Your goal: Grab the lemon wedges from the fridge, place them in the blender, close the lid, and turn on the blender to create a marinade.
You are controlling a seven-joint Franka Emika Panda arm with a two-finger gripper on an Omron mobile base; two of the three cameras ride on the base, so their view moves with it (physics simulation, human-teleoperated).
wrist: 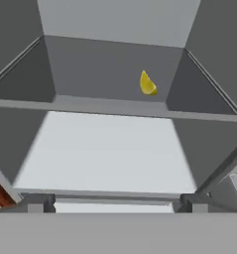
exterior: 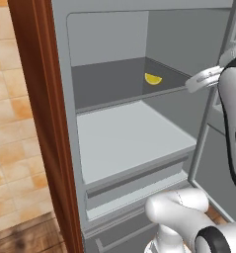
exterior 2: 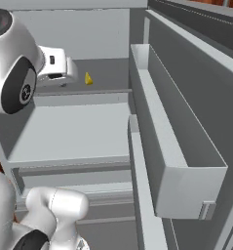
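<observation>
While the fridge stands open, one lemon wedge sits on the darker upper shelf, near the front, at about 1 o'clock from centre in the left base view and 1 o'clock in the hand view. Only one wedge is visible. No blender or lid in these frames.

The gripper is at 3 o'clock in the left base view, just outside the shelf opening and well apart from the wedge. Fingertips are hard to make out, but the jaws look spread wide and nothing is between them. Reach step, grab not yet done.

Risks, as judgement:
- The wedge is tiny next to the gripper, so closing a bit off-centre could pinch air or flick it against the back wall.
- It lies near the front of the shelf, so the hand or wrist could knock the shelf's front edge or the fridge side wall on the way in.
- Its curved, slick skin could squirt out of flat pads.
- The door bin at 3 o'clock in the right base view crowds the arm's swing on that side.

Surfaces: flat pale grey lower shelf, drawers under it. Room: brown wood panel at 9 o'clock, tan tiled wall, wood floor.
</observation>
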